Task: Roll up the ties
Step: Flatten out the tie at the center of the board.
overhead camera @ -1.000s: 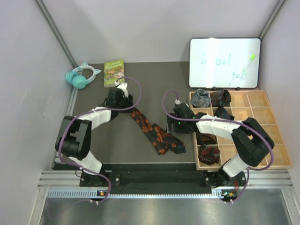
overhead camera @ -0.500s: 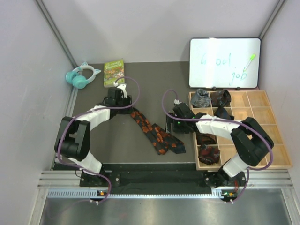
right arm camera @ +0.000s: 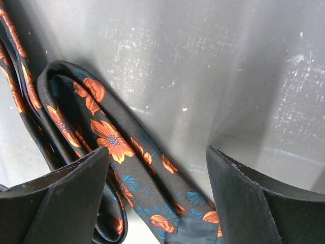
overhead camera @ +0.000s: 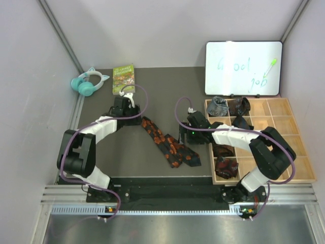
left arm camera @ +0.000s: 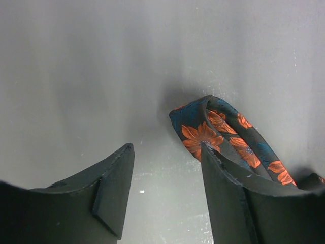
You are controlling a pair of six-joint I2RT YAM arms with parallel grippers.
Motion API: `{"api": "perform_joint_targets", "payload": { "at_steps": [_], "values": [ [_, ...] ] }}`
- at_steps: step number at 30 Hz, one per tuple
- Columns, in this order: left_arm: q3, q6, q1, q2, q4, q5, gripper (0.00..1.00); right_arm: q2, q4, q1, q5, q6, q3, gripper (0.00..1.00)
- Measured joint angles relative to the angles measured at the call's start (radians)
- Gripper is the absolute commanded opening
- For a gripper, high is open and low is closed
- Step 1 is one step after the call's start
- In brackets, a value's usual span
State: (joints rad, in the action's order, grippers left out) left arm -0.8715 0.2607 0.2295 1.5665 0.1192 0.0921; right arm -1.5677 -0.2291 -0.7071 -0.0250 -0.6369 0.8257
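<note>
Top external: one unrolled tie [overhead camera: 170,145], one tray [overhead camera: 284,109], one book [overhead camera: 123,78], one whiteboard [overhead camera: 242,67].

The tie [overhead camera: 170,145], centre, is black with orange-red flowers and blue leaves. Upper left, teal headphones [overhead camera: 89,83] and a green book [overhead camera: 123,78]. Upper right, the whiteboard [overhead camera: 242,68] is white with green writing. At right, the pale wood tray [overhead camera: 284,109] holds a grey roll [overhead camera: 218,107], a brown roll [overhead camera: 238,105] and a maroon roll [overhead camera: 226,166].

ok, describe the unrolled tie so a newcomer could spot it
On the dark table, left of the wooden tray. It is the black tie with orange flowers, lying as a long diagonal strip; the ties inside the tray are rolled up.
</note>
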Motion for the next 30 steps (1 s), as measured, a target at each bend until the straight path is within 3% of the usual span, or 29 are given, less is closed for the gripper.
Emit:
{"api": "perform_joint_targets", "payload": {
  "at_steps": [15,30],
  "values": [
    [-0.141,-0.022,0.0,0.195,0.015,0.024,0.59,-0.011,0.012,0.0,-0.017,0.007,0.007,0.77],
    [-0.243,-0.023,0.009,0.281,0.025,0.069,0.57,-0.038,0.032,0.001,-0.056,0.018,0.027,0.76]
  ]
}}
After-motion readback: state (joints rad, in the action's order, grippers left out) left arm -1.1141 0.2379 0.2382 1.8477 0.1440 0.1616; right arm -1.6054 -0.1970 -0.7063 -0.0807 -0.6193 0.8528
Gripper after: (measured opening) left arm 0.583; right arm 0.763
